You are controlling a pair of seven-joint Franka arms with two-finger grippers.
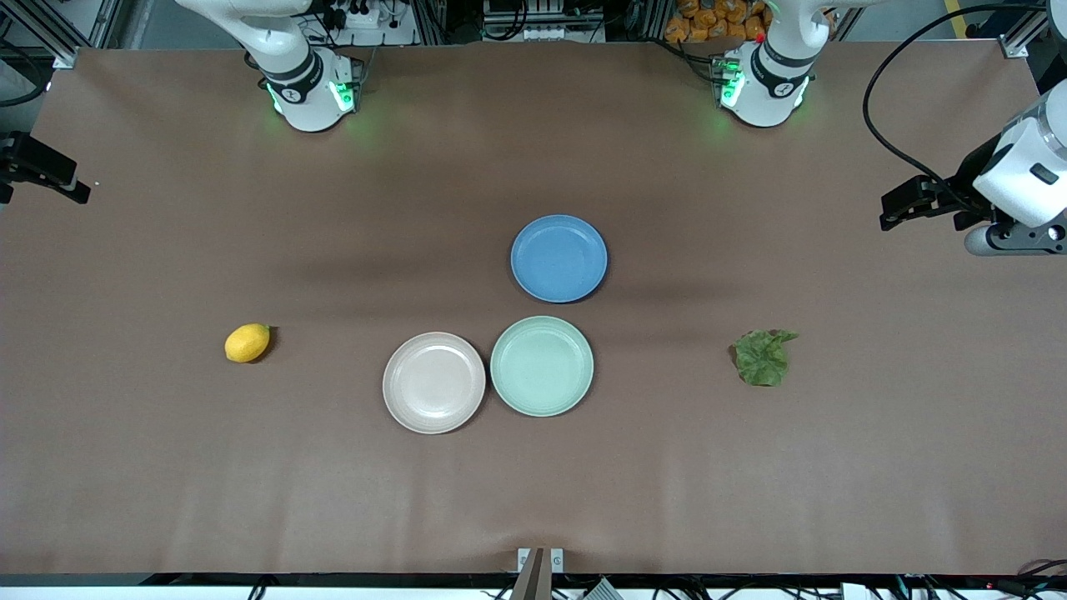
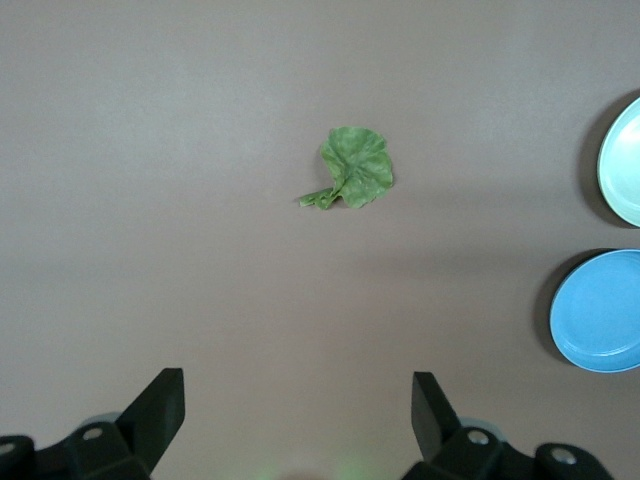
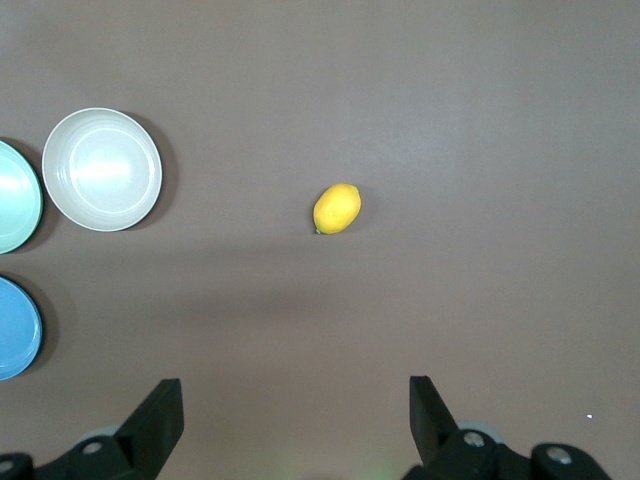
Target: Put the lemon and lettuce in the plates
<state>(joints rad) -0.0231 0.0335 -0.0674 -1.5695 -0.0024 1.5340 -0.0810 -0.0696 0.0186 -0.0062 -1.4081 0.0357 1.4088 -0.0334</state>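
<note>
The yellow lemon (image 1: 247,342) (image 3: 337,208) lies on the brown table toward the right arm's end. The green lettuce (image 1: 763,357) (image 2: 352,170) lies toward the left arm's end. Between them the beige-pink plate (image 1: 433,382) (image 3: 102,169) and the mint plate (image 1: 542,366) (image 2: 622,160) sit side by side, touching, both with nothing in them. My right gripper (image 1: 50,175) (image 3: 295,395) hangs open high over its end of the table, apart from the lemon. My left gripper (image 1: 904,204) (image 2: 298,390) hangs open high over its own end, apart from the lettuce. Neither holds anything.
A blue plate (image 1: 558,258) (image 2: 600,312) of the same size sits just farther from the front camera than the mint plate. Wide bare tabletop surrounds the lemon and the lettuce. A small bracket (image 1: 540,560) sits at the table's near edge.
</note>
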